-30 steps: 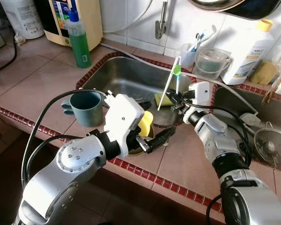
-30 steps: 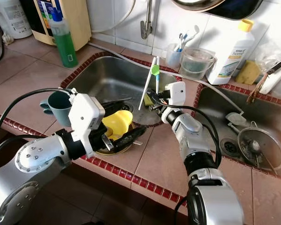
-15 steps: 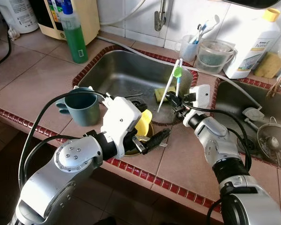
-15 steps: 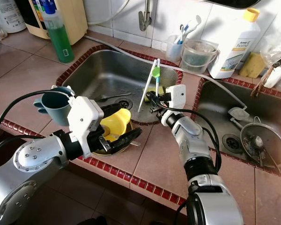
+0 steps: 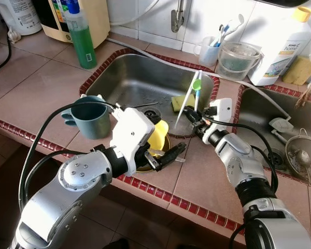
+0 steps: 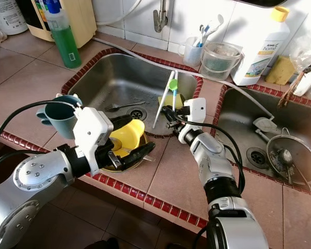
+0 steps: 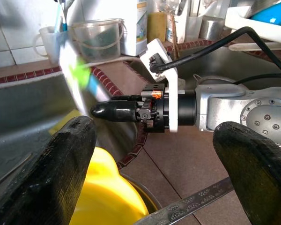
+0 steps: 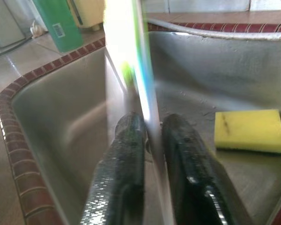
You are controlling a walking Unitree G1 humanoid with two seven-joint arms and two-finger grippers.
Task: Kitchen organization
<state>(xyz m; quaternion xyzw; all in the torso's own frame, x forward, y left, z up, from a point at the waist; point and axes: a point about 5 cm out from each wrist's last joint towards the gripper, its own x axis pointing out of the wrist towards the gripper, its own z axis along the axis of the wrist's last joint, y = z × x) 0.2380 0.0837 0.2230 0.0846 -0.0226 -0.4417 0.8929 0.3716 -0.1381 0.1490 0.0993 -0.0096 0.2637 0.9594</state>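
Observation:
My right gripper (image 5: 189,115) is shut on thin white sticks and a small spoon with a green bowl. It holds them upright over the near right corner of the steel sink (image 5: 135,78). In the right wrist view its fingers (image 8: 126,140) pinch the blurred sticks and spoon above a yellow sponge (image 8: 249,130). My left gripper (image 5: 165,155) stands open at the counter's front edge, beside a yellow cup (image 5: 158,136) that lies in a brass-coloured bowl (image 6: 114,167). In the left wrist view its fingers (image 7: 70,159) are wide apart, with a metal utensil's handle (image 7: 187,206) below.
A teal mug (image 5: 93,118) stands left of the bowl. A green soap bottle (image 5: 83,33), a toothbrush cup (image 5: 210,49), a clear tub (image 5: 238,57) and a white bottle (image 5: 280,44) line the back. A second sink (image 5: 259,111) with a strainer (image 5: 303,158) lies right.
The camera has shifted a little. My right gripper keeps its hold on the sticks and spoon over the sink corner. My left gripper stays open by the yellow cup.

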